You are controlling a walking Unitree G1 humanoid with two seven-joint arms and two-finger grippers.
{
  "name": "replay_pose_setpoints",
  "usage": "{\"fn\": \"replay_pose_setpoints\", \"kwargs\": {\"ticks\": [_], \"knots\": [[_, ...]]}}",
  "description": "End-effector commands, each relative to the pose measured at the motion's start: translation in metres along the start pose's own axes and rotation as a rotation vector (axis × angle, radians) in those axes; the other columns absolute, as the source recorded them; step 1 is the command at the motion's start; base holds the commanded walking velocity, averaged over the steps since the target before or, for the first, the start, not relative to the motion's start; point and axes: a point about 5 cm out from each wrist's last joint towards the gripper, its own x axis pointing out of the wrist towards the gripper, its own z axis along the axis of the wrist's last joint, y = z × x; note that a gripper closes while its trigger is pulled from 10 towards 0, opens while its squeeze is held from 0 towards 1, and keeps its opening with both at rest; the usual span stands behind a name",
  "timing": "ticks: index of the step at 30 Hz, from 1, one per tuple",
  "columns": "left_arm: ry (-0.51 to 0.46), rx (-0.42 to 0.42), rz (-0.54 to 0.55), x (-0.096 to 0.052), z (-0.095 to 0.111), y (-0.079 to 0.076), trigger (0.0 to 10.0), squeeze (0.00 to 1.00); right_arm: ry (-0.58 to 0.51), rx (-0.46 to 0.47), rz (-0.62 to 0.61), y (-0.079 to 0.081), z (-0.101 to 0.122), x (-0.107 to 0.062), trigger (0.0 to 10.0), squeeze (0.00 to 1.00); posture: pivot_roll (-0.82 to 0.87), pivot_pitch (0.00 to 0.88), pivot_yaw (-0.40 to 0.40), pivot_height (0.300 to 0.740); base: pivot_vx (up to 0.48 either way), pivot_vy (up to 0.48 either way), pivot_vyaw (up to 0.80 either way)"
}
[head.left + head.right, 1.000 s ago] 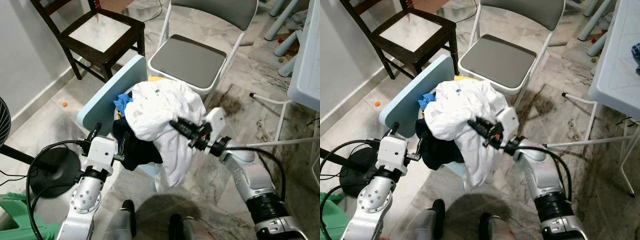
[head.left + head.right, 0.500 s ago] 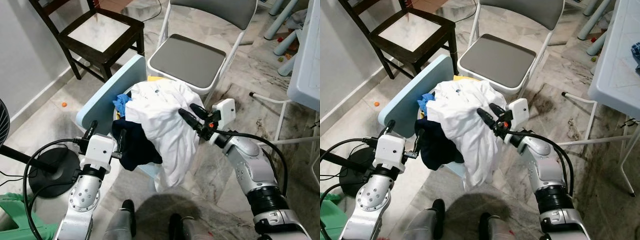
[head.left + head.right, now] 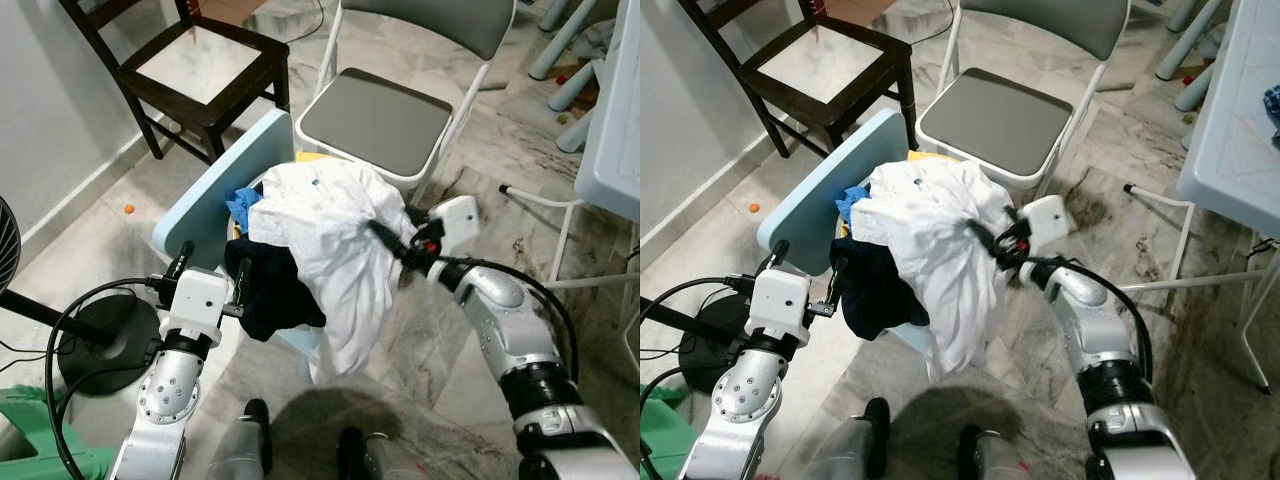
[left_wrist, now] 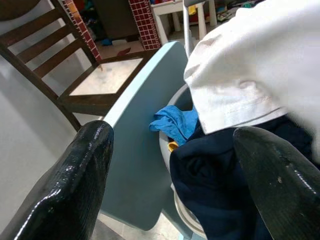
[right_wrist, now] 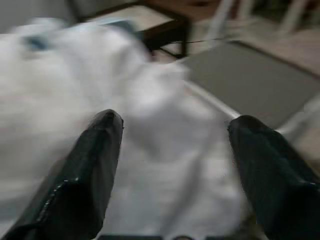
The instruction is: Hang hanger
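No hanger can be made out anywhere in the pile; what sits in front of the robot is a heap of laundry. A white garment (image 3: 325,235) lies on top and drapes down the front, over a dark navy garment (image 3: 270,290) and a scrap of blue cloth (image 3: 243,203), all heaped on a pale blue chair (image 3: 205,205) whose backrest rises on the robot's left.

The right end effector (image 3: 392,244) is pushed against the right flank of the white garment, its black fingers partly sunk in the folds. In the blurred right wrist view the two fingers (image 5: 95,165) stand wide apart with white cloth between them, released and gripping nothing.

The left end effector (image 3: 212,273) hovers just beside the navy garment on the pile's left, its fingers (image 4: 75,175) spread apart and empty.

Behind the pile stand a folding chair with a grey seat (image 3: 375,120) and a dark wooden chair (image 3: 195,65). A black fan base (image 3: 105,345) rests on the marble floor (image 3: 480,230) at the robot's left.
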Motion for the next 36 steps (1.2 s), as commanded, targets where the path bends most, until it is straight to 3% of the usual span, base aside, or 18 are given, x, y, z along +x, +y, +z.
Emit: {"fn": "replay_pose_setpoints", "kwargs": {"ticks": [1, 9, 16, 27, 30, 36], "knots": [[0.034, 0.006, -0.007, -0.005, -0.007, -0.002, 10.0, 0.00, 0.027, 0.007, -0.040, -0.002, -0.011, -0.005, 10.0, 1.00, 0.31, 0.319, -0.064, 0.740, 0.000, 0.000, 0.00], [0.034, 0.006, -0.007, -0.005, -0.006, -0.002, 10.0, 0.00, 0.091, -0.003, -0.007, 0.010, -0.027, -0.005, 10.0, 1.00, 0.31, 0.322, -0.062, 0.740, 0.000, 0.000, 0.00], [0.042, 0.002, -0.016, -0.007, -0.008, -0.005, 10.0, 0.00, 0.140, 0.024, 0.198, 0.034, -0.032, -0.008, 10.0, 1.00, 0.30, 0.327, -0.065, 0.740, 0.000, 0.000, 0.00], [0.042, -0.003, -0.013, -0.006, -0.008, -0.006, 10.0, 0.00, 0.125, 0.078, 0.376, 0.062, -0.025, -0.010, 10.0, 1.00, 0.30, 0.330, -0.074, 0.740, 0.000, 0.000, 0.00], [0.044, -0.006, -0.011, -0.007, -0.008, -0.007, 10.0, 0.00, 0.096, 0.118, 0.426, 0.073, -0.020, -0.011, 10.0, 0.91, 0.30, 0.333, -0.078, 0.740, 0.000, 0.000, 0.00], [0.047, -0.009, -0.011, -0.008, -0.008, -0.008, 10.0, 0.00, 0.074, 0.156, 0.455, 0.085, -0.016, -0.010, 10.0, 0.87, 0.30, 0.335, -0.078, 0.740, 0.000, 0.000, 0.00]]}}
